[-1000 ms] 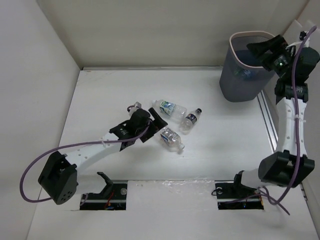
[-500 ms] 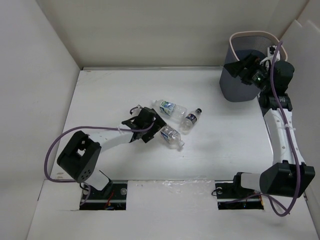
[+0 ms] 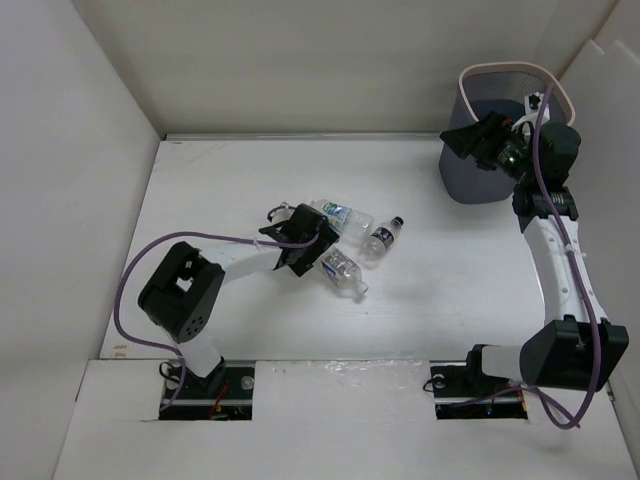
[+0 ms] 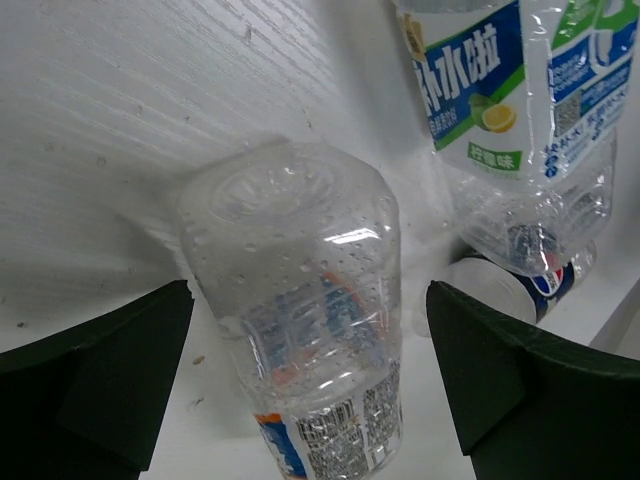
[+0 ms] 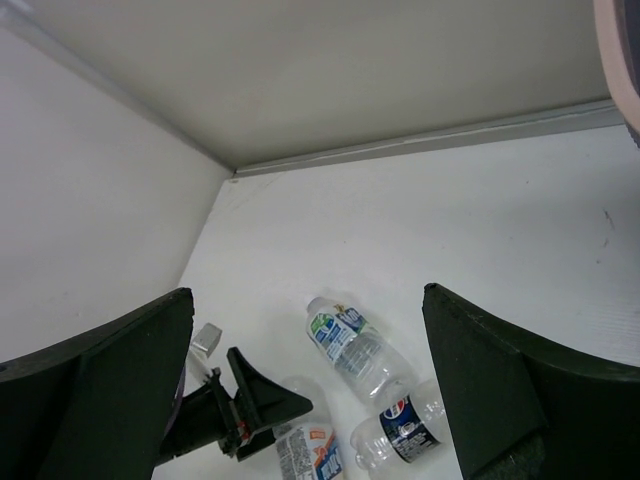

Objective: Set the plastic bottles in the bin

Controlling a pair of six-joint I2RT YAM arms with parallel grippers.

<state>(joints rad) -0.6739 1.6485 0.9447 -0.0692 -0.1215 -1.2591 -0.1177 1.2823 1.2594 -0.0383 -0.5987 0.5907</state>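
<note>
Three plastic bottles lie mid-table. One has a white-green-blue label (image 3: 340, 215), one a dark label and black cap (image 3: 380, 240), and one is clear with a red-blue label (image 3: 342, 274). My left gripper (image 3: 316, 248) is open. Its jaws stand on either side of the clear bottle's base (image 4: 290, 300) without touching it. The labelled bottle (image 4: 510, 100) and the dark one (image 4: 525, 290) lie just beyond. The grey-blue bin (image 3: 500, 170) stands at the far right. My right gripper (image 3: 472, 140) is open and empty, in the air in front of the bin's left side.
The right wrist view shows the three bottles (image 5: 350, 340) and the left gripper (image 5: 250, 400) far below, with the bin's pink rim (image 5: 625, 60) at its right edge. White walls enclose the table on the left, back and right. A metal rail (image 3: 535, 240) runs along the right edge.
My left gripper has moved down to the clear bottle's base, and its arm has folded in. My right gripper has come away from above the bin and swung left and down, empty.
</note>
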